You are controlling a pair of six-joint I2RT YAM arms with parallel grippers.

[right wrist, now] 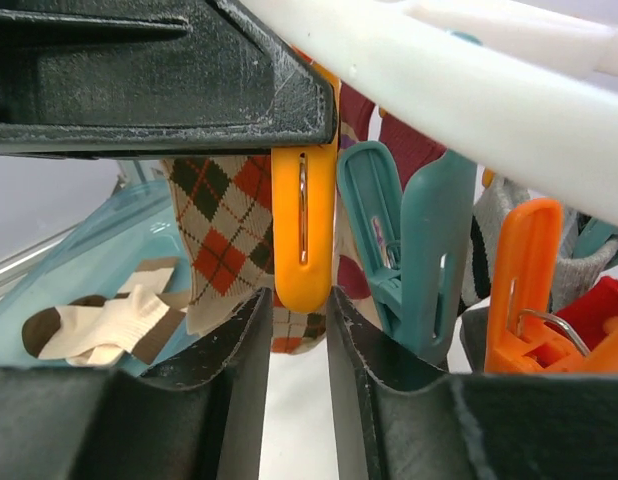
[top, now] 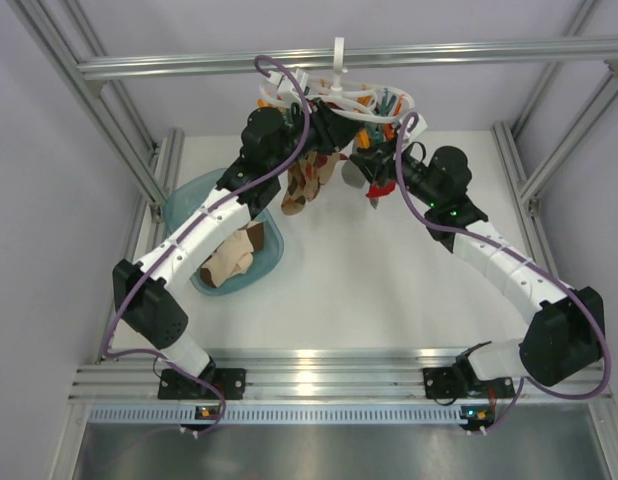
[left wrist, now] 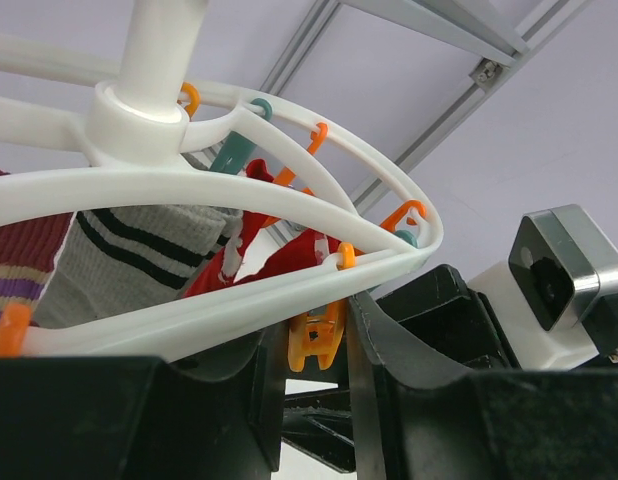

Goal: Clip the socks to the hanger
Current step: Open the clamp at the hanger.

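The white hanger (top: 339, 92) hangs from the frame bar, and both grippers are raised to it. In the left wrist view its ring (left wrist: 189, 310) crosses just above my left gripper (left wrist: 311, 330), which is shut on an orange peg (left wrist: 316, 338). My right gripper (right wrist: 299, 300) pinches the lower tip of an orange peg (right wrist: 304, 225) under the ring (right wrist: 489, 90). No sock is in either gripper. The cream-and-tan socks (top: 232, 262) lie in the teal basin (top: 184, 205) and show at the lower left of the right wrist view (right wrist: 99, 320).
Argyle socks (top: 304, 180) hang from the hanger beside my right gripper's peg (right wrist: 219, 215). A teal peg (right wrist: 419, 250) and another orange peg (right wrist: 519, 290) dangle to its right. Red (left wrist: 259, 230) and grey striped (left wrist: 129, 250) socks hang there too. The aluminium bar (top: 409, 55) runs overhead.
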